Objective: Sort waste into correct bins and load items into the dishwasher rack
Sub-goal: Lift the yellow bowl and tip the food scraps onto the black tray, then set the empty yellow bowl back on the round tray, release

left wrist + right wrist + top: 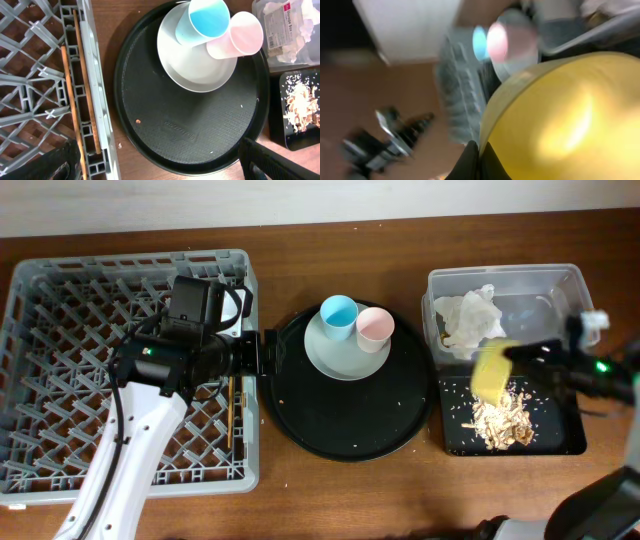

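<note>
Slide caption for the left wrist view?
Chopsticks in rack; blue cup and pink cup on plate, round black tray beneath.

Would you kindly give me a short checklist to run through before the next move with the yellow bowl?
1. Yellow bowl held by right gripper: ok.
2. Bowl empty: cannot tell, right wrist view blurred.
3. Food scraps in black tray: ok.
4. Napkin in clear tub: ok.
5. Chopsticks in dishwasher rack: ok.
6. Left gripper open: ok.
</note>
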Robot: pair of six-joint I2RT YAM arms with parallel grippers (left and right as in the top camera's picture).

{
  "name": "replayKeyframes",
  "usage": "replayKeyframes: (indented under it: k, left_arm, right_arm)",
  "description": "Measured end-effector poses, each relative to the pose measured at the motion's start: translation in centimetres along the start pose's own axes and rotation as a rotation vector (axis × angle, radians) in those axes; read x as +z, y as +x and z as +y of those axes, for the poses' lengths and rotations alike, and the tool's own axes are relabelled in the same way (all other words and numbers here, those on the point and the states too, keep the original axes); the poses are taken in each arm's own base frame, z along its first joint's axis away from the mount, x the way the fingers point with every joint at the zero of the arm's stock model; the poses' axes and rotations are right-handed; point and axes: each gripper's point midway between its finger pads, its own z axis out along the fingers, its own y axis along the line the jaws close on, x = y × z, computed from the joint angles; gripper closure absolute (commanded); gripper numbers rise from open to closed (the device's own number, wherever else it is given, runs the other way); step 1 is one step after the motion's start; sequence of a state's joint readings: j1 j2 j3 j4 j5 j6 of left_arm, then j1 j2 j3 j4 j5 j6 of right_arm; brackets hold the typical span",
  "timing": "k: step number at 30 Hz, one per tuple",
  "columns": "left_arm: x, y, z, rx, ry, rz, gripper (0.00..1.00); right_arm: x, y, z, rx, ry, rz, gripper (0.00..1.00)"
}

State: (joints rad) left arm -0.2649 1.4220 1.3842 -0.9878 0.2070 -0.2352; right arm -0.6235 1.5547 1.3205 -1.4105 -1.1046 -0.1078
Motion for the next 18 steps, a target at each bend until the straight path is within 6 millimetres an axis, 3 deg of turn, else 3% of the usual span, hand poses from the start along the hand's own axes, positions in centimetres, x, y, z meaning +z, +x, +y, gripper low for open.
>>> replayKeyframes:
  k: [3,4,12,18]
  left_arm:
    - [0.0,0.0,0.0,0.0,0.0,0.0,0.01]
    - [0.0,0.0,0.0,0.0,0.0,0.0,0.01]
    - [0.0,0.0,0.0,0.0,0.0,0.0,0.01]
    - [0.0,0.0,0.0,0.0,0.0,0.0,0.01]
  right_arm:
    - [3.6,2.7,1.5,-0.142,0.103,0.147,0.96]
    - [6.0,4.7,1.9,-0.215,0.149,0.247,0.96]
    - [16.6,14.1,2.3,-0.625,0.435,0.526,0.96]
    - [20.6,18.8,1.1,-0.777,0.661,0.511,0.96]
